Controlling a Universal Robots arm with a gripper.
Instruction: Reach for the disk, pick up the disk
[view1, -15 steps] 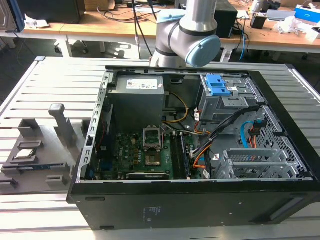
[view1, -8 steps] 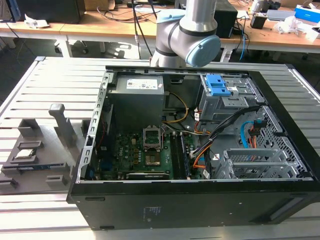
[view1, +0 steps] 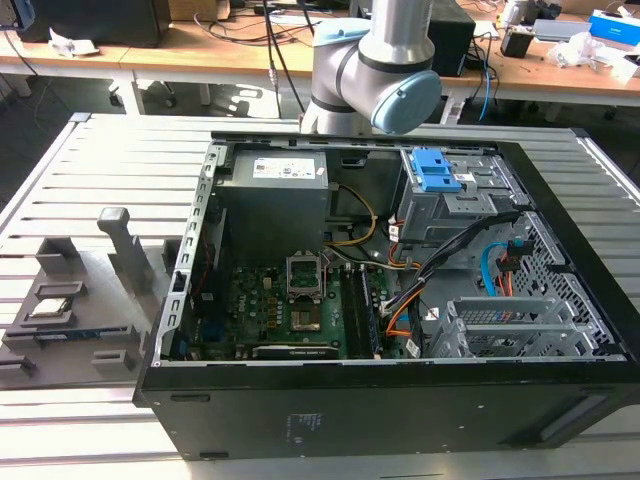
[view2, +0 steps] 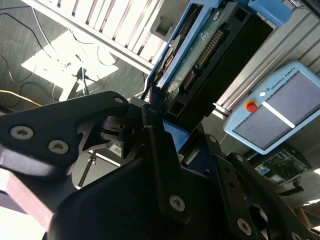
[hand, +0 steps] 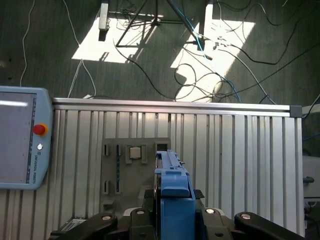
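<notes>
The disk (hand: 174, 192) shows edge-on in the first wrist view, with its bright blue bracket standing out from between the black fingers. My gripper (hand: 175, 217) is shut on it, high above the slatted table (hand: 240, 150). In the second wrist view the disk (view2: 200, 60) shows its blue frame, green circuit board and dark connector side, and the gripper (view2: 159, 117) clamps its near end. In the exterior view the arm (view1: 375, 60) rises behind the open computer case (view1: 400, 400).
A grey fixture plate (hand: 112, 170) with a small square silver chip (hand: 134, 152) lies on the table below, beside a teach pendant (hand: 20, 142). Inside the case, blue latches (view1: 437, 170) sit on the drive bay. Cables trail on the floor beyond the table edge.
</notes>
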